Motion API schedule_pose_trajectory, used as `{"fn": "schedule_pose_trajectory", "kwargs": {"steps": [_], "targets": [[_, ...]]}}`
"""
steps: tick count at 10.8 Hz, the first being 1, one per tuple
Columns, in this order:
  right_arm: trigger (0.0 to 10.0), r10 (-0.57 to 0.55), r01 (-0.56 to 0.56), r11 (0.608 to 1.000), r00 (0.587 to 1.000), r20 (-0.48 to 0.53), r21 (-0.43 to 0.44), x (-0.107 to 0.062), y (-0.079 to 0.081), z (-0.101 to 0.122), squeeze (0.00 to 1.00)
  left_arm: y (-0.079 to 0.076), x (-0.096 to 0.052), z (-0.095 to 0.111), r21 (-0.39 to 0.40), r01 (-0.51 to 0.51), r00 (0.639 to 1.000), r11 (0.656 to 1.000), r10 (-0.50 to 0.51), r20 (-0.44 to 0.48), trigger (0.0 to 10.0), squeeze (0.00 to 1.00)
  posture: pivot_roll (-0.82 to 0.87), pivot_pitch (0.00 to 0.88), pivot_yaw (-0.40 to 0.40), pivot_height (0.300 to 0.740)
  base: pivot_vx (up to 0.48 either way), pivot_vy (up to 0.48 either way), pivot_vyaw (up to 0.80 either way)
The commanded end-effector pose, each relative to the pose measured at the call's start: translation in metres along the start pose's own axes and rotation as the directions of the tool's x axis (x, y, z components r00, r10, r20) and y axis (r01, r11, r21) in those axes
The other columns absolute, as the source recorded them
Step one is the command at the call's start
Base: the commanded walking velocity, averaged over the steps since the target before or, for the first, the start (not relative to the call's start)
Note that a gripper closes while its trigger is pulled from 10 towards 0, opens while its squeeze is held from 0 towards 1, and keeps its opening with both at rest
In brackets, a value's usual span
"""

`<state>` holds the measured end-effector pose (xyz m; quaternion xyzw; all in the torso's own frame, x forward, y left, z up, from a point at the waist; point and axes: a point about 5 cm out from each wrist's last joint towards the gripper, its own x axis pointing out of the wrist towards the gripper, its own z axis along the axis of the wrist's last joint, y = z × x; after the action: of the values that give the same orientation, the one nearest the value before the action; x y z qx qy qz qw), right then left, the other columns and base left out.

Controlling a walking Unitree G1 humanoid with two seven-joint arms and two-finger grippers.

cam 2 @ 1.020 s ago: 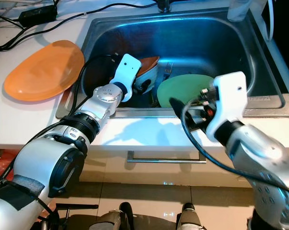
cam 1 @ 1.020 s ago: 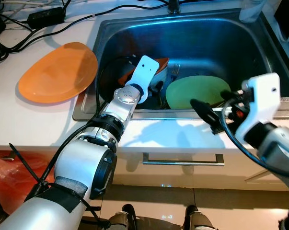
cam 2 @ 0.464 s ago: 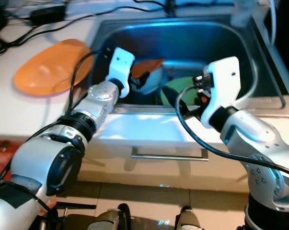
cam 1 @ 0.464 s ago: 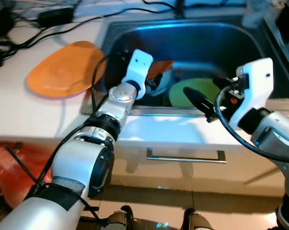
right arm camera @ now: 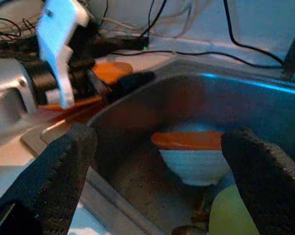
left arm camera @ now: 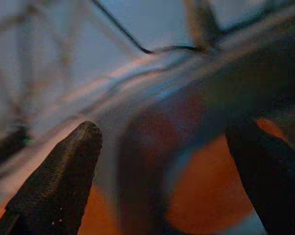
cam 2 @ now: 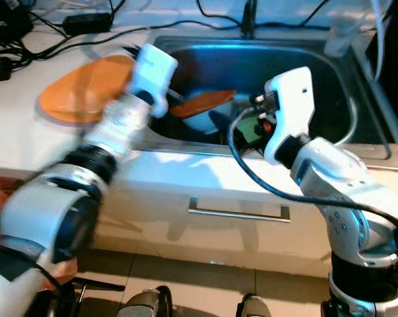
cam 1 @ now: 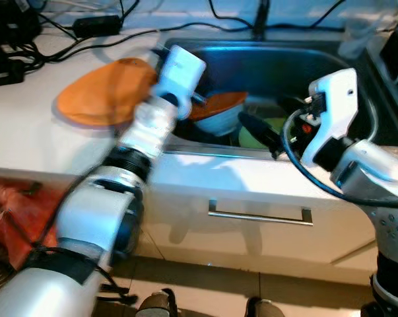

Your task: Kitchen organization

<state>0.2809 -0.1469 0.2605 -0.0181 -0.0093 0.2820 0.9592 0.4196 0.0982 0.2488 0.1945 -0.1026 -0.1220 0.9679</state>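
Sink (cam 1: pixel 331 63) of stainless steel sits sunk into the white tabletop (cam 1: pixel 27 132), and both tools work at its near edge. The left tool (right arm camera: pixel 119 84) reaches over the sink's left rim, its arm blurred in the head views; in the left wrist view its two black fingers (left arm camera: pixel 59 181) stand wide apart with nothing between them. The right tool (cam 1: pixel 261 135) hovers over the front rim of the sink, and in its own wrist view its fingers (right arm camera: pixel 44 186) are likewise spread wide and hold nothing.

Inside the sink, a white bowl (right arm camera: pixel 198 164) stands upright toward the left side, with an orange dish (right arm camera: pixel 186 139) lying across its top. A green plate (cam 1: pixel 268 129) lies on the sink floor to the right of the bowl, partly hidden by the right tool. An orange plate (cam 1: pixel 99 99) rests on the tabletop just left of the sink, near the left tool. Black cables (cam 1: pixel 86 39) trail across the tabletop behind it. Below the tabletop, a drawer handle (cam 1: pixel 259 214) runs across the white cabinet front.
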Motion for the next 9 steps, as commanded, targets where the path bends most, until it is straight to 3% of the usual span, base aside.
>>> {"fn": "schedule_pose_trajectory", "kwargs": {"steps": [1,3,4,7,9], "targets": [[10.0,0.025,-0.025,1.000,1.000,0.013,-0.009,0.004,0.003,0.002,0.00,0.009,0.001,0.008,0.034,-0.042,0.999,0.999,0.042,0.024,10.0,1.00,-0.08,0.071,0.047,0.740,0.000,0.000,0.00],[10.0,0.039,-0.039,0.999,0.999,0.026,-0.008,0.009,0.004,0.001,0.00,0.038,-0.006,-0.001,0.113,-0.212,0.977,0.971,0.213,0.005,10.0,1.00,-0.06,0.066,0.037,0.740,0.000,0.000,0.00],[10.0,0.042,-0.042,0.999,0.999,0.028,-0.008,0.011,0.004,0.001,0.00,0.046,-0.009,-0.007,0.132,-0.246,0.968,0.960,0.250,-0.018,10.0,1.00,-0.05,0.065,0.035,0.740,0.000,0.000,0.00],[10.0,0.056,-0.055,0.998,0.998,0.030,-0.009,0.015,0.004,0.000,0.00,0.081,-0.029,-0.033,0.125,-0.393,0.909,0.911,0.406,-0.095,10.0,1.00,-0.03,0.064,0.025,0.740,0.000,0.000,0.00],[10.0,0.062,-0.061,0.998,0.998,0.030,-0.008,0.017,0.004,-0.002,0.00,0.098,-0.046,-0.051,0.066,-0.500,0.851,0.864,0.504,-0.148,10.0,1.00,-0.02,0.061,0.021,0.740,0.000,0.000,0.00]]}}
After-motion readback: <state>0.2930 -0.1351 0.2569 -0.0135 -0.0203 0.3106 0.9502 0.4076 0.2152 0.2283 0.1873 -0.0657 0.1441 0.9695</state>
